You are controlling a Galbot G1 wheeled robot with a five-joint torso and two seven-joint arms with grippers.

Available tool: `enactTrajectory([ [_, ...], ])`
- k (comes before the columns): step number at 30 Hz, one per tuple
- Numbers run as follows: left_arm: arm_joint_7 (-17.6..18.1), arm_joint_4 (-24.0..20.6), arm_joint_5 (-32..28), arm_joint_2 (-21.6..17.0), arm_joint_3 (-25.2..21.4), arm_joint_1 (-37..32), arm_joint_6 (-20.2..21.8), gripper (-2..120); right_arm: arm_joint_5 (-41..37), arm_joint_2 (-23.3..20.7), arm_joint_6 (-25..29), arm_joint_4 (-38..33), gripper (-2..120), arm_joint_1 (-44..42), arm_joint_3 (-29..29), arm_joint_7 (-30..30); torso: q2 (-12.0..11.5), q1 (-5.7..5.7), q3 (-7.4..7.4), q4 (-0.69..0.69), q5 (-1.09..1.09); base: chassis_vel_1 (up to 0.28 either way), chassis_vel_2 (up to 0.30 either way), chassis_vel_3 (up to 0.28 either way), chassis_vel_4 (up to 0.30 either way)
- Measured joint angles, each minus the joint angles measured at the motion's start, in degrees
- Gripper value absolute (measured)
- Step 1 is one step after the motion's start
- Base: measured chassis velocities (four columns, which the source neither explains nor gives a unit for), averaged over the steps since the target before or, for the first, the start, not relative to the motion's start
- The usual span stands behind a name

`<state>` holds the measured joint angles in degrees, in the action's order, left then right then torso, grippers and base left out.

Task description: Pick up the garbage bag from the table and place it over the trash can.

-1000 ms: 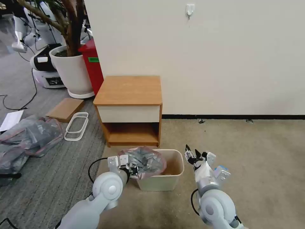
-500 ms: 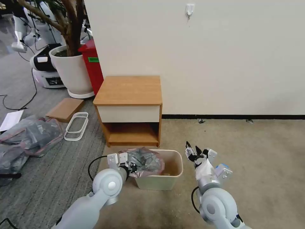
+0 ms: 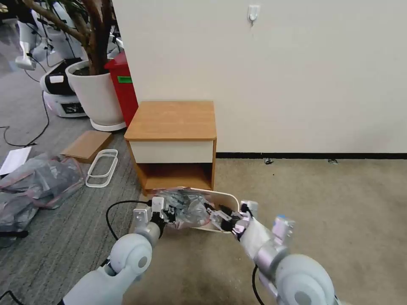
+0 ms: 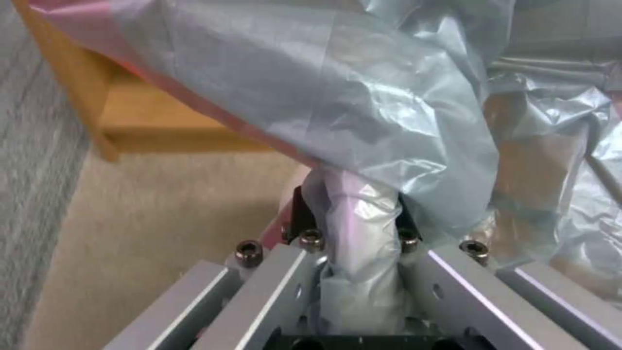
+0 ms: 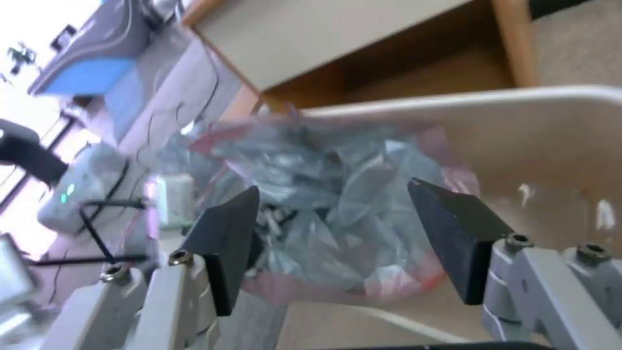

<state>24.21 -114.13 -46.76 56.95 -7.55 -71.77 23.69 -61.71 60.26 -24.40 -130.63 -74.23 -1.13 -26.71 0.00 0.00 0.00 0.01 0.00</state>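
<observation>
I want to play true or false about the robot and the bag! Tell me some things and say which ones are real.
1. The left claw is pinching the garbage bag. True.
2. The right claw is squeezed shut on the bag. False: its fingers are spread open, with the bag just ahead of them.
3. The bag is lying on top of the table. False: the tabletop is bare; the bag is bunched at the trash can.
4. The trash can sits on the floor in front of the table. True.
5. The trash can is bright red. False: it is cream-beige.
</observation>
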Motion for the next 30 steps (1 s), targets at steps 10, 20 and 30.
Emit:
enactTrajectory([
  [10, -5.78, -4.97, 4.04, -1.40, -7.31, -8.89, -2.40, 3, -0.95, 0.39, -0.64, 8.78, 95, 10.43, 8.01, -1.49, 0.01, 0.00, 0.00, 0.00, -0.01, 0.000, 0.000, 0.000, 0.000],
  [20, -6.58, -7.12, 4.56, -1.60, -9.40, -12.24, -2.93, 3, -3.11, 1.36, -0.49, 12.89, 100, 15.16, 11.97, -2.52, 0.01, 0.00, 0.00, 0.00, -0.01, 0.000, 0.000, 0.000, 0.000],
  [30, -6.78, -8.22, 4.98, -1.62, -10.28, -14.32, -3.08, 3, -5.84, 1.28, 0.19, 17.22, 88, 19.48, 14.00, -2.60, 0.01, 0.00, 0.00, 0.00, -0.01, 0.000, 0.000, 0.000, 0.000],
])
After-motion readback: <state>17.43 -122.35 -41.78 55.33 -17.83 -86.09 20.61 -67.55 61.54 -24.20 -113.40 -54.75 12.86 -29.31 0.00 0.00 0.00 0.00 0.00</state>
